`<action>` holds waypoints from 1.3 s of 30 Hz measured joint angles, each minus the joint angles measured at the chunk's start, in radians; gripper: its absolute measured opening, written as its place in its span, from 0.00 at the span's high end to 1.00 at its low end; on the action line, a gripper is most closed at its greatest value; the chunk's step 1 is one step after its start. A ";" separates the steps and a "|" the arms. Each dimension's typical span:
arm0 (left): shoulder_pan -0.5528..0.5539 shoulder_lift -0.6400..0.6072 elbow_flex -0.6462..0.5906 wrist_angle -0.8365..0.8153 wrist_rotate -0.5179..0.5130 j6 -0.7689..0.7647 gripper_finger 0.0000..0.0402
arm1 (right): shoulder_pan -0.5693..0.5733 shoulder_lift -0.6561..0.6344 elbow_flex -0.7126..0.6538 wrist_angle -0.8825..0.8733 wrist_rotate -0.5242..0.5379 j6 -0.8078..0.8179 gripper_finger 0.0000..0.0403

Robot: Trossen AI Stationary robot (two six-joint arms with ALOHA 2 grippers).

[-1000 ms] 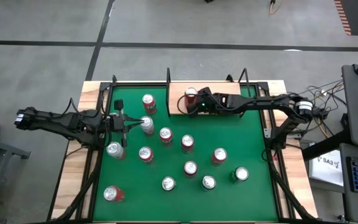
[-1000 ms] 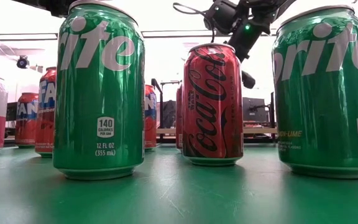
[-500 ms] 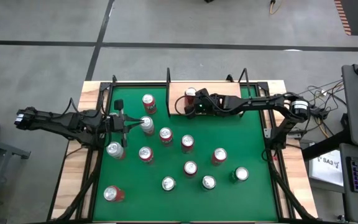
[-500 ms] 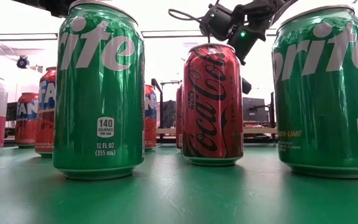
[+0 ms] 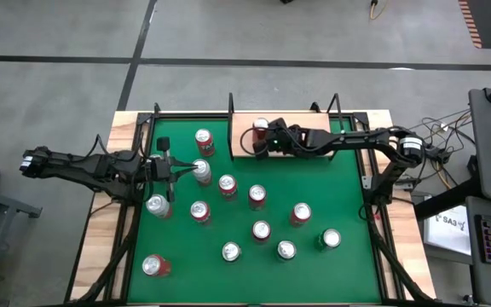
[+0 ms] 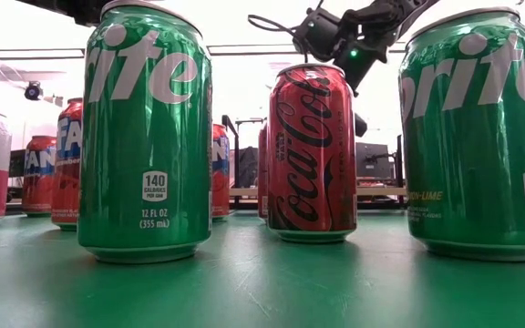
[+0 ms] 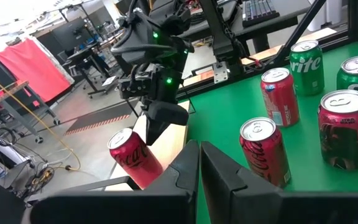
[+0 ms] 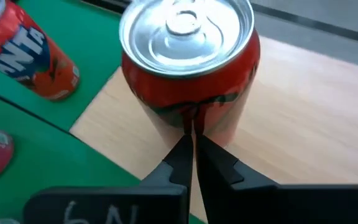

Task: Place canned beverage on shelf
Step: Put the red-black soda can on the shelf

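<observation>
A red can [image 5: 261, 130] stands upright on its base on the light wooden shelf [image 5: 307, 126] at the table's far edge. It also shows in the right wrist view [image 8: 188, 74] and the left wrist view [image 7: 135, 160]. My right gripper [image 5: 266, 143] [image 8: 191, 142] is shut, its tips at the can's near side, slanting down. My left gripper [image 5: 186, 170] [image 7: 199, 148] is shut at the table's left. It is empty and level, beside a silver-topped can [image 5: 201, 170]. My right gripper's shut fingertips [image 8: 184, 149] stand right at the red can's side wall [image 8: 188, 121], low on its near side, coming from the table's right and slanting down. I cannot tell whether they touch it. The can stands upright on the shelf.
Several more cans stand on the green felt [image 5: 339, 196], among them two Sprite cans [image 6: 144, 128] [image 6: 477, 128], a Coca-Cola can [image 6: 311, 150] and a Fanta can [image 8: 33, 59] beside the shelf. Black uprights [image 5: 231, 107] [image 5: 335, 104] rise at the shelf's ends.
My right gripper has gone a little toward the table's left, closer to the red can on the shelf. The can has stayed upright but shifted slightly the same way.
</observation>
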 joint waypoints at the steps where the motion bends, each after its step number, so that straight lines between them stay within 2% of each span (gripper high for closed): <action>1: 0.000 0.000 0.000 0.000 0.000 0.000 1.00 | -0.003 0.000 0.000 0.007 0.000 -0.004 0.97; 17: 0.000 0.000 0.000 -0.006 0.000 0.000 1.00 | -0.025 0.000 0.000 0.015 -0.001 -0.034 0.97; 32: 0.000 0.001 0.000 -0.006 0.000 0.004 1.00 | -0.094 0.000 0.000 0.044 -0.002 -0.091 0.97; 39: 0.000 0.001 0.000 -0.006 0.000 0.004 1.00 | -0.097 0.000 0.000 0.105 -0.002 -0.121 0.97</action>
